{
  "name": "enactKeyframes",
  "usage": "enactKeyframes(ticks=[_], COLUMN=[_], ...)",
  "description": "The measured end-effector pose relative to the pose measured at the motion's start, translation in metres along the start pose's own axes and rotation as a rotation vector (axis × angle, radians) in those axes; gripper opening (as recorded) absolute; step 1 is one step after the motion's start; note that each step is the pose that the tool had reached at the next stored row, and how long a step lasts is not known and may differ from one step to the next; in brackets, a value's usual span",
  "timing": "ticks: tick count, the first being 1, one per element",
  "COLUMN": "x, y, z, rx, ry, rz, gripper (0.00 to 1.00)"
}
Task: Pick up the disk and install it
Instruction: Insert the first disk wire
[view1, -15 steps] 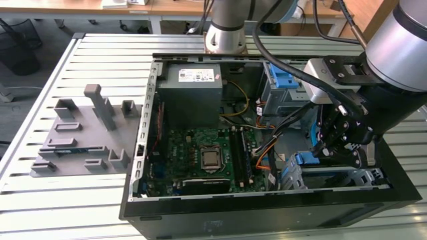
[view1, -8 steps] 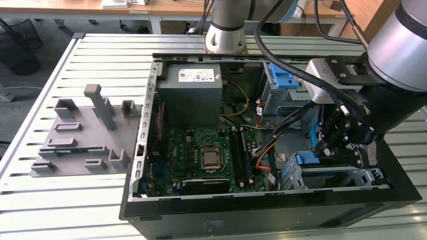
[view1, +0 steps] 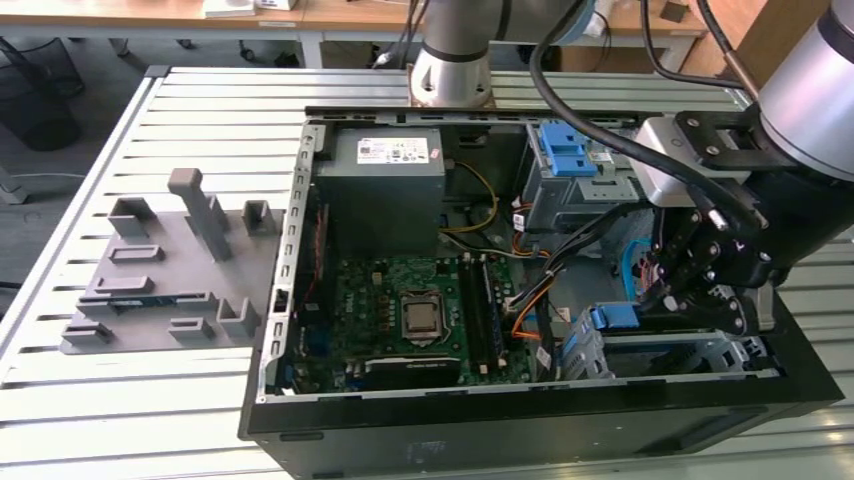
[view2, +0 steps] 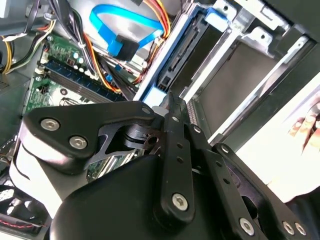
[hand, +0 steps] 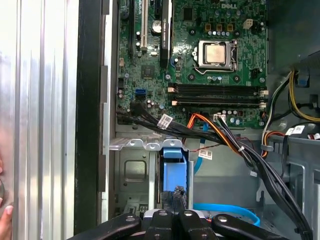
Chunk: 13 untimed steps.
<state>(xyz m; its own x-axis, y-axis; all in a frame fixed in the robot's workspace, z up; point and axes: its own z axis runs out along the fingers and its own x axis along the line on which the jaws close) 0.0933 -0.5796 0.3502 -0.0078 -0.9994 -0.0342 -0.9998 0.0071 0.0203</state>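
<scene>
Overhead in the exterior view, a black open-sided computer case (view1: 534, 425) lies on a silver slatted metal table (view1: 200, 110), showing a green motherboard (view1: 400, 300) and a grey box-shaped power supply (view1: 387, 180). On the exterior view's left, close beside the case, a grey plastic fixture with upright posts (view1: 147, 290) rests on the table. On the exterior view's right, the black linkage gripper (view1: 665, 298) reaches down into the case, above a grey metal drive cage (view1: 694, 355). The disk (view1: 614, 318), seen edge-on as a dark slab framed by a blue plastic bracket, stands in a slot of that cage. In both wrist views the disk (view2: 177, 60) (hand: 173, 155) runs lengthwise away from the gripper (view2: 171, 102) (hand: 175, 216), whose jaws are drawn close together just above the disk's near end. A bright blue flat cable (view2: 115, 30) loops beside the cage, near bundled black, orange and yellow wires (hand: 220, 135). A person's fingers (view2: 304, 130) show beyond the case wall.
</scene>
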Motion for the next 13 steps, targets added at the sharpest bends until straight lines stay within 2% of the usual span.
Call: enactKeyframes(ticks=[8, 13], x=[-0.0028, -0.0051], y=[-0.0006, -0.0140], z=[-0.0117, -0.0118], rx=[0.0060, 0.0061], ry=[0.0007, 0.0008], rz=[0.000, 0.001], gripper=[0.12, 0.12])
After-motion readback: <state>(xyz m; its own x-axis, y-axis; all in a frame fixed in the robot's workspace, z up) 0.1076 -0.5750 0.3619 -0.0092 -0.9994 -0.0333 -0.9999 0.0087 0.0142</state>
